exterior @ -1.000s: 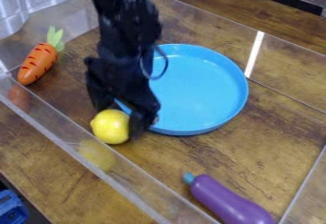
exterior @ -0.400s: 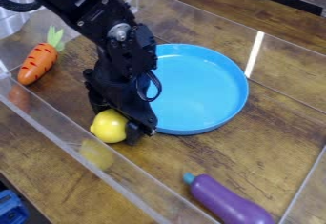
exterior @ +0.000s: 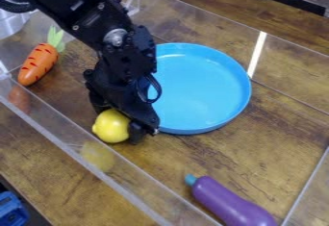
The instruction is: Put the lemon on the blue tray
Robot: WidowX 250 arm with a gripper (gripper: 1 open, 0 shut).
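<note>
The lemon [exterior: 111, 129] is a small bright-yellow oval resting on the wooden table just off the blue tray's near-left rim. The blue tray [exterior: 206, 81] is a large round shallow dish in the middle of the view, with nothing in it. My black gripper [exterior: 121, 119] comes down from the upper left and sits over the lemon's top. Its fingers [exterior: 141, 126] are closed in against the lemon's sides, and they hide the fruit's upper part and a bit of the tray's rim.
An orange carrot [exterior: 37, 64] with a green top lies at the far left. A purple eggplant [exterior: 232, 203] lies at the front right. A low clear plastic wall [exterior: 77, 143] fences the work area along the front and right.
The gripper has dropped onto the lemon and its fingers have closed on it. The arm now leans in from the upper left. The lemon has barely shifted.
</note>
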